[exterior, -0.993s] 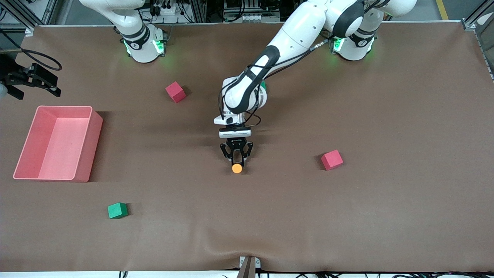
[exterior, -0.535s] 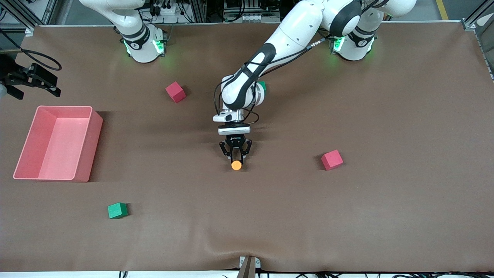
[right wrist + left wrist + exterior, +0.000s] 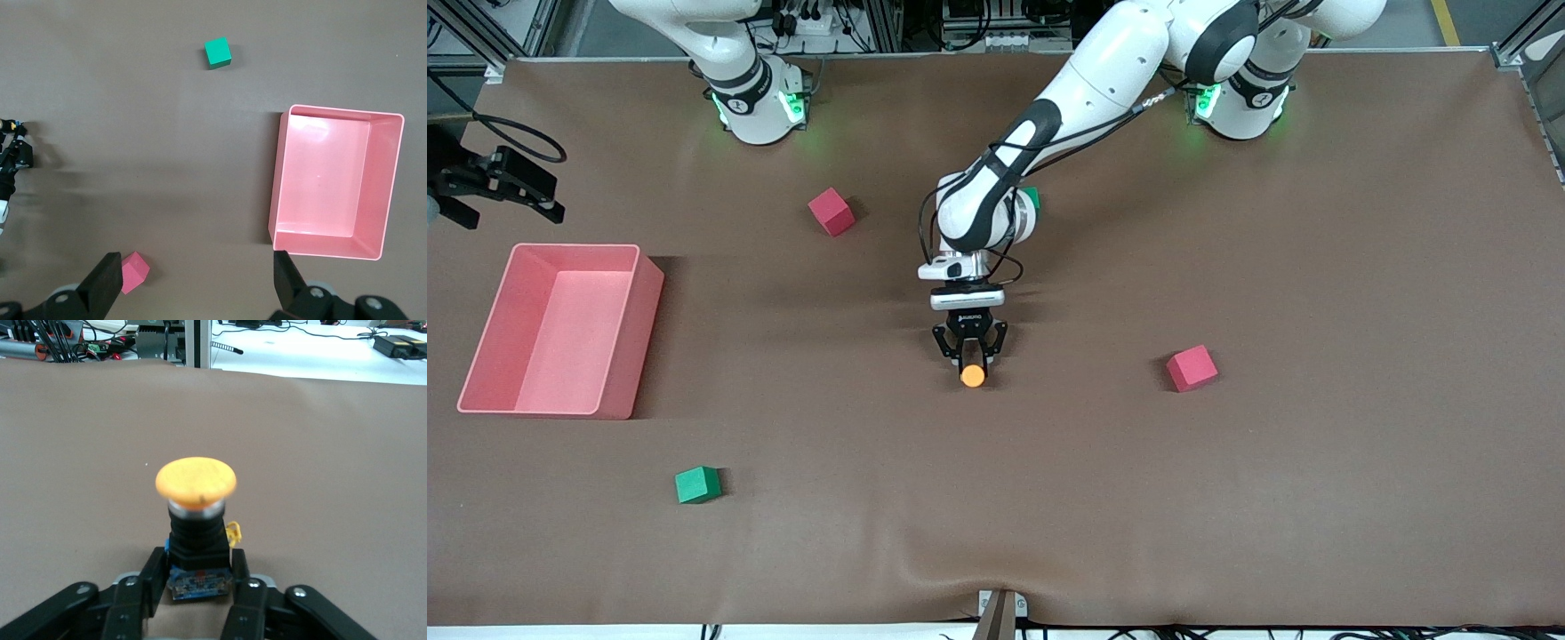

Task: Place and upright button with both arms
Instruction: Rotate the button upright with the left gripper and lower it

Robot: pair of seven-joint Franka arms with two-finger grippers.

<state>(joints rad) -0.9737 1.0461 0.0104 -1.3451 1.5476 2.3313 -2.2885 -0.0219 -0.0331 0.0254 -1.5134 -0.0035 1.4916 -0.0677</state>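
Over the table's edge by the pink bin, the right gripper waits, fingers spread wide. At mid-table the left gripper has drawn slightly back toward its base since a second ago, carrying the button along. Its fingers flank the button's black body, touching or barely apart, orange cap up.

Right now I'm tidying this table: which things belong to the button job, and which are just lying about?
In the job:
- small push-button with round orange cap and black body, between the left gripper fingers
- right gripper, waiting, open

Lying about:
- pink plastic bin
- two red cubes
- green cube
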